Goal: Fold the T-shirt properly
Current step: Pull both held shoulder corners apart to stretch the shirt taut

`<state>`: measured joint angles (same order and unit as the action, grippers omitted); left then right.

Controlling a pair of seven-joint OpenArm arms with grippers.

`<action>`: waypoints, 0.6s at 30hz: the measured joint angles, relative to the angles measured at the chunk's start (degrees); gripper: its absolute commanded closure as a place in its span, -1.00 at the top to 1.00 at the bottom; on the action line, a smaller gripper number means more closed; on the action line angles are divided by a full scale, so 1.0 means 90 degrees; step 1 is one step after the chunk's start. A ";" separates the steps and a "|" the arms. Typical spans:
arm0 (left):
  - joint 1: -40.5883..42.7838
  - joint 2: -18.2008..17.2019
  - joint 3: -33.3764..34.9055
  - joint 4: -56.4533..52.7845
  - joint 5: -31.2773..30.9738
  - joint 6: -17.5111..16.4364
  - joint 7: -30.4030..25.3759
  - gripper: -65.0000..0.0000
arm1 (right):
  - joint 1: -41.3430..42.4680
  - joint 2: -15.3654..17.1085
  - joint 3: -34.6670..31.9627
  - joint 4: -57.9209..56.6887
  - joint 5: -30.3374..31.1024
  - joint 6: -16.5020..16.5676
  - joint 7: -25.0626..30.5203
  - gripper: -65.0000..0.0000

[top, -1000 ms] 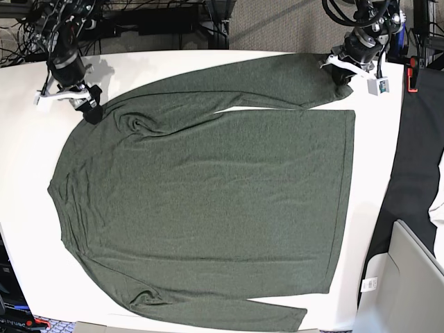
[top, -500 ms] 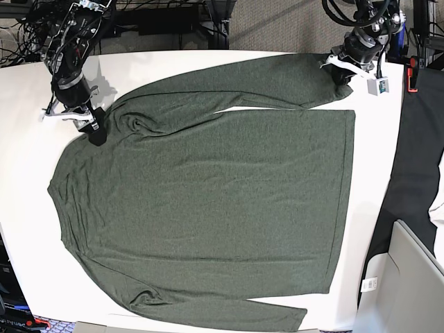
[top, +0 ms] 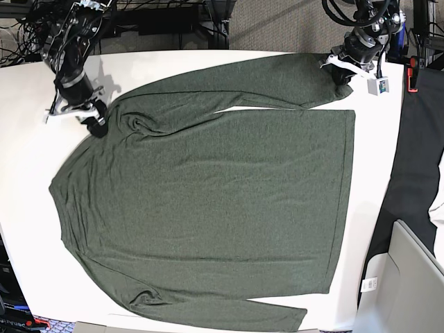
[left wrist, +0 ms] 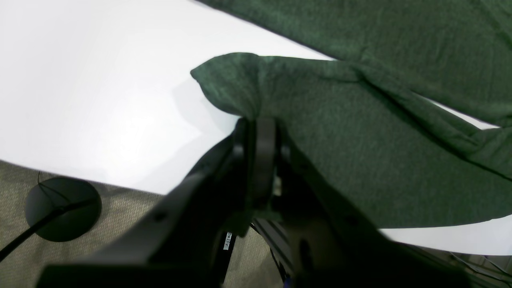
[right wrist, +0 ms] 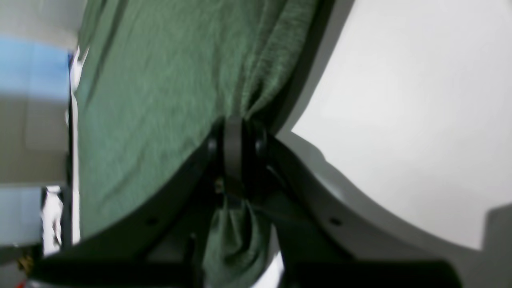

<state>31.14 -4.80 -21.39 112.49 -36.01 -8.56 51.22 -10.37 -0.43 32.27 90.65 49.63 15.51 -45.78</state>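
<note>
The olive-green T-shirt (top: 208,201) lies spread flat on the white table (top: 28,180), long sleeves along its top and bottom edges. At the far right, my left gripper (top: 342,75) is shut on the cuff end of the upper sleeve. The left wrist view shows its fingers (left wrist: 259,122) pinching a raised fold of the T-shirt (left wrist: 360,140). My right gripper (top: 97,126) sits at the shirt's upper left shoulder. In the right wrist view it (right wrist: 235,122) is shut on bunched fabric of the T-shirt (right wrist: 160,100).
A black cloth (top: 416,152) covers the surface right of the table. A grey box (top: 409,284) stands at the bottom right. Cables and stands crowd the back edge. A round black disc (left wrist: 62,208) lies on the carpet beyond the table edge.
My right gripper has come down from beside the shoulder onto the shirt and closed on the fabric there. The left gripper has kept its hold on the sleeve end.
</note>
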 measured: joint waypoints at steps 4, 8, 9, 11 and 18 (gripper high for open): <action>0.0000 0.0000 0.0000 0.0000 0.0000 0.0000 0.0000 -1.00 | -0.0386 -0.0090 -0.0019 0.0488 -0.0068 0.0100 -0.0257 -0.98; 0.0000 0.0000 0.0000 0.0000 0.0000 0.0000 0.0000 -1.00 | -0.0585 -0.0051 -0.0010 0.1120 -0.0095 0.0262 -0.0226 -0.98; 0.0000 0.0000 0.0000 -0.0002 0.0000 0.0005 0.0000 -1.00 | -0.0639 -0.0041 0.0002 0.1273 -0.0041 0.0311 -0.0221 -0.98; 0.0000 0.0000 0.0000 -0.0002 -0.0002 -0.0002 0.0000 -1.00 | -0.0816 -0.0068 0.0187 0.1515 0.0007 0.0449 -0.0248 -0.98; 0.0012 -0.0002 0.0000 -0.0002 -0.0002 -0.0002 0.0000 -1.00 | -0.1411 0.0119 0.0763 0.1989 0.0420 0.0425 -0.0299 -0.98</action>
<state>31.24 -4.82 -21.39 112.46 -36.03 -8.58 51.22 -23.07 0.64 39.13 108.55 53.41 19.33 -48.47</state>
